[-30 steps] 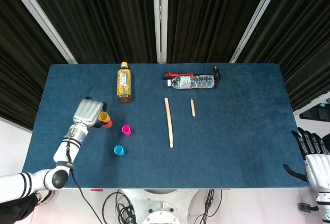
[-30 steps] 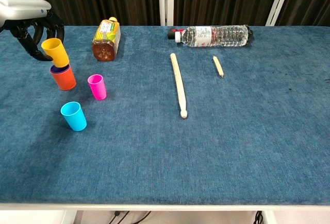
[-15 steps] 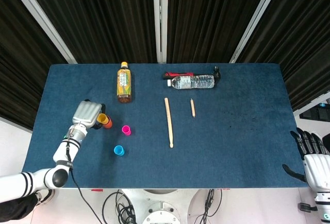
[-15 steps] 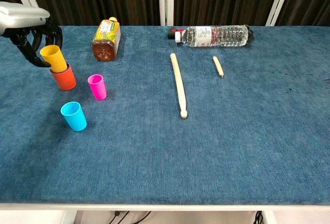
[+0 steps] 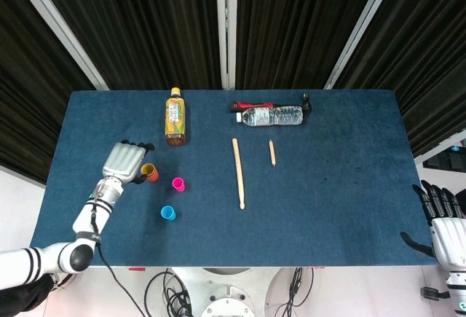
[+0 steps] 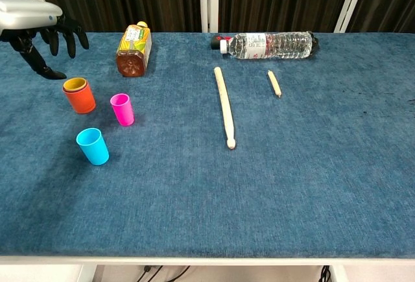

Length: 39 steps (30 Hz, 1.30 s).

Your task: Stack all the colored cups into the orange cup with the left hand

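Observation:
The orange cup [image 6: 79,96] [image 5: 149,172] stands upright at the table's left, with a yellow cup [image 6: 75,84] nested inside it so only the yellow rim shows. A pink cup [image 6: 122,109] [image 5: 178,184] stands just right of it, and a blue cup [image 6: 93,146] [image 5: 168,213] stands nearer the front edge. My left hand [image 6: 40,35] [image 5: 125,161] hovers above and left of the orange cup with fingers spread, holding nothing. My right hand [image 5: 444,222] hangs off the table's right edge, fingers apart and empty.
A tea bottle [image 6: 133,48] lies behind the cups. A clear water bottle [image 6: 269,45] lies at the back with a red-and-black tool [image 5: 251,105] behind it. A long wooden stick [image 6: 224,106] and a short one [image 6: 274,83] lie mid-table.
The yellow cup dropped fully into the orange cup. My left hand let go of it and opened its fingers.

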Available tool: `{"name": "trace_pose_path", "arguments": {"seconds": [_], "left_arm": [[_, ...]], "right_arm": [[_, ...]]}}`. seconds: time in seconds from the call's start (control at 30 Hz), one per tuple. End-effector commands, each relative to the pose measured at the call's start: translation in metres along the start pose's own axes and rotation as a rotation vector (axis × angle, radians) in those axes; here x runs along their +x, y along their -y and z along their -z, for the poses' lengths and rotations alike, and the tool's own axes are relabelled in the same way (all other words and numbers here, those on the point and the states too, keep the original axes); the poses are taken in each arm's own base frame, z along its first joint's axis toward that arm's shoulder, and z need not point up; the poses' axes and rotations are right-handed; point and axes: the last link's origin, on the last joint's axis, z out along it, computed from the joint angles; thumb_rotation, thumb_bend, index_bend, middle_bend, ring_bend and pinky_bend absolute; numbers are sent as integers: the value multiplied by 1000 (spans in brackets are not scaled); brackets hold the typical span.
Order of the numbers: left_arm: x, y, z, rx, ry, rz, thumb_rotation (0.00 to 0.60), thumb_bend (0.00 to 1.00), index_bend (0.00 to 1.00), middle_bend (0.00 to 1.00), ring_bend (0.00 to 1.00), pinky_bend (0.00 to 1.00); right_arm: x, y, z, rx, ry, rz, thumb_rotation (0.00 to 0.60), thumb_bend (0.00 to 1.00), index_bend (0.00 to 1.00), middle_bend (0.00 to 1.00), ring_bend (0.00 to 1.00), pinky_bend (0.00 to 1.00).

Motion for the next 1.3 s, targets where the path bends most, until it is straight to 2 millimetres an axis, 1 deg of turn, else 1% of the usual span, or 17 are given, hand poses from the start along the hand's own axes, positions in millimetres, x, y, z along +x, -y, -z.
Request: {"name": "trace_pose_path", "arguments": {"seconds": [0.03,0.13,0.17,0.27,0.4,0.57,0.67,0.77,0.97,1.3], "left_arm": [[17,-2,32,-33,-55,-47,600,220,311,364,366,319],[17,4,58,-30,-65,-98,600,208,340,394,381,350],[13,6,68,-24,-52,-96,600,205,342,400,383,349],[-1,7,87,-25,-7,-63,600,193,340,400,383,345],[-24,-3,98,-77,31,-51,600,189,335,395,382,355],[-44,-21,99,-163,27,-68,600,189,334,394,382,362],[-54,-27,93,-193,-21,-98,600,189,330,391,382,359],[-65,-33,89,-202,-28,-87,600,189,322,389,381,357],[-72,-39,83,-216,-18,-73,600,189,311,385,381,355],[-78,-49,77,-246,6,-61,600,188,316,385,382,354]], "right_arm": [[1,-1,-1,-1,-4,-1,600,100,0,0,0,0],[2,-2,-1,-1,-5,-3,600,99,0,0,0,0],[2,-3,0,-2,-5,-2,600,100,0,0,0,0],[2,-4,0,-4,-4,-5,600,100,0,0,0,0],[-1,-3,-1,-1,4,-4,600,100,0,0,0,0],[-1,-1,2,2,4,0,600,100,0,0,0,0],[-1,-1,4,-2,1,5,600,101,0,0,0,0],[0,-1,5,-3,1,9,600,100,0,0,0,0],[0,0,3,-3,3,13,600,100,0,0,0,0],[-4,0,2,-6,25,17,600,99,0,0,0,0]]}}
